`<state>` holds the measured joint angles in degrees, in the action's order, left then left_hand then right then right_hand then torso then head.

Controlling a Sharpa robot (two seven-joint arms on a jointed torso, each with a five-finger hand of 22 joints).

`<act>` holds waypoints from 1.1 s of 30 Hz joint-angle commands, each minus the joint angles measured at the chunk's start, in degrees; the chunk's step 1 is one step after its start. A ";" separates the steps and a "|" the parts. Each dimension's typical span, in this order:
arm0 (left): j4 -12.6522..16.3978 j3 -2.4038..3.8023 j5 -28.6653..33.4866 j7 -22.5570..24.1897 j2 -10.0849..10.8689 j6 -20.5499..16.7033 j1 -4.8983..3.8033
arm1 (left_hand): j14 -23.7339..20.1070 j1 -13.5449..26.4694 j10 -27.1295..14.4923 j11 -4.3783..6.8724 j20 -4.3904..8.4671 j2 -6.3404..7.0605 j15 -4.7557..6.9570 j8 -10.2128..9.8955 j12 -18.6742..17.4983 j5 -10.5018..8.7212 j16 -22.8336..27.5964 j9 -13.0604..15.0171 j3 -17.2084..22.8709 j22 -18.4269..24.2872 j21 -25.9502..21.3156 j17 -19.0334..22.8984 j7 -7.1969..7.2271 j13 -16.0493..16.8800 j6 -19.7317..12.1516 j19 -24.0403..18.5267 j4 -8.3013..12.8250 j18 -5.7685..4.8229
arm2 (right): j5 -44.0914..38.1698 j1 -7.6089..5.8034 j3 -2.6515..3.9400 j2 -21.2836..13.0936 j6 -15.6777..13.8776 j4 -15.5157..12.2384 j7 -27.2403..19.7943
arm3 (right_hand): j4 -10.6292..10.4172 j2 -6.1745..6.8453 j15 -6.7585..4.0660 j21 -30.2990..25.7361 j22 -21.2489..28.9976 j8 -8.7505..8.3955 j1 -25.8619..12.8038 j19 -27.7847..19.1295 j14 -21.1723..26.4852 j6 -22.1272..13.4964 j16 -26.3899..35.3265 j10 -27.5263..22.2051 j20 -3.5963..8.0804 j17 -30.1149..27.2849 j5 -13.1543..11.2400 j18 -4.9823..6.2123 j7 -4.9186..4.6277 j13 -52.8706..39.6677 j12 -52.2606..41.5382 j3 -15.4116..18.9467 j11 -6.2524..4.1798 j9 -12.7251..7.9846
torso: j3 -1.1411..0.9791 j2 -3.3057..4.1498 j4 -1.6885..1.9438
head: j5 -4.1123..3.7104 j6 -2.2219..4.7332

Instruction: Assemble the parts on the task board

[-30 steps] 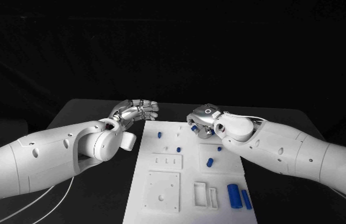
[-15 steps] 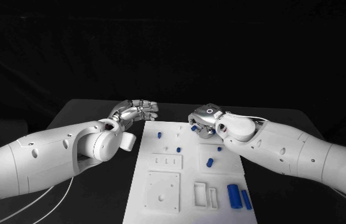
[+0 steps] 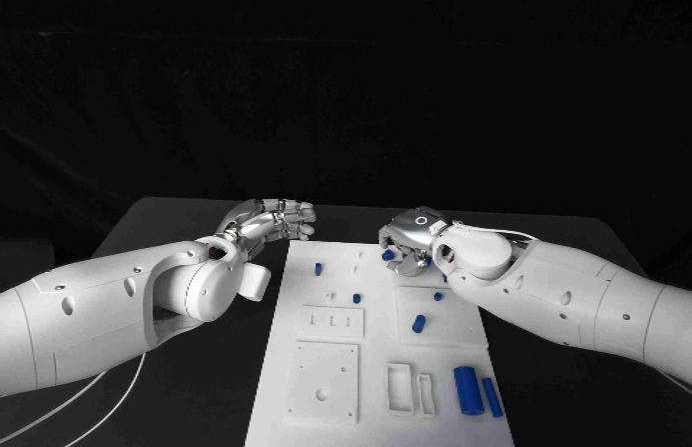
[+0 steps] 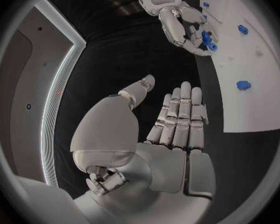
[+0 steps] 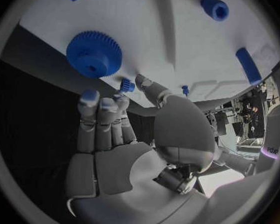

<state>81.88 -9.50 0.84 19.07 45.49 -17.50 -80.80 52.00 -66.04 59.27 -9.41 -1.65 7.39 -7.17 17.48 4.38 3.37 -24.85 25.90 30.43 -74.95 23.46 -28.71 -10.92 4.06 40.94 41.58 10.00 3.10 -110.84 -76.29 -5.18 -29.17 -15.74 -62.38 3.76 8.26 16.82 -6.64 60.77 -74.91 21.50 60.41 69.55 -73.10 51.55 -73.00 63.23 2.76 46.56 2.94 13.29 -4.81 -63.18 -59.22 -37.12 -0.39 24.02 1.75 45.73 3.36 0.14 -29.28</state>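
The white task board [image 3: 329,342] lies in the middle of the table. A blue gear [image 5: 93,54] sits near the board's far right corner, also visible under my right hand as the blue gear [image 3: 389,255]. My right hand [image 3: 414,239] hovers over that corner with its fingertips [image 5: 90,98] just short of the gear and the thumb apart, a smaller blue gear between them. The left wrist view shows this right hand [image 4: 184,22] with the gear [image 4: 207,38] at its fingers. My left hand [image 3: 274,219] floats off the board's far left corner, fingers straight and together, holding nothing.
Small blue pegs [image 3: 317,267] [image 3: 358,298] [image 3: 420,322] stand on the board's middle. Two longer blue cylinders [image 3: 467,389] [image 3: 493,397] lie at its near right corner. White blocks with holes and slots [image 3: 326,379] occupy the near half. Black table surrounds the board.
My right hand has drifted slightly to the right over the gear. The gear, the other parts and my left hand stay where they were.
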 commanded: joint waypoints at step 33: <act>-0.11 0.05 -0.24 0.00 -0.23 0.94 -0.08 | 0.11 0.68 0.32 -0.15 -0.08 0.03 -0.34 -0.22 -0.43 0.25 0.46 -0.09 0.13 -1.14 0.22 -0.12 -0.69 -0.08 0.49 -0.28 0.32 0.75 | -1.28 0.09 -0.08 -0.04 2.91 -0.26 0.83 | -3.85 -5.41 -0.44 1.30 -1.12 1.85 3.02 -0.35 0.04 8.06 -0.33 -3.26 -0.06 1.78 -0.14 1.71 -0.18 0.93 -1.75 -9.21 -0.79 1.35 | 0.05 -0.04 0.01 | -0.16 -0.21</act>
<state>81.67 -9.50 0.83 18.83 45.38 -17.33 -80.80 52.00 -66.04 59.27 -9.41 -1.65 7.39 -7.17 17.48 4.17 3.37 -24.62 25.85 30.43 -74.92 23.46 -28.74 -10.92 4.06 40.94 41.58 10.00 3.02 -111.05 -76.30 -5.19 -29.17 -12.63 -62.45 4.04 4.48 11.15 -6.63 61.80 -74.91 23.12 63.53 69.14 -73.09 51.54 -73.00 62.87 2.77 48.31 2.89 13.28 -4.80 -62.31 -60.74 -46.00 -0.43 25.38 1.82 45.70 3.42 0.01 -29.54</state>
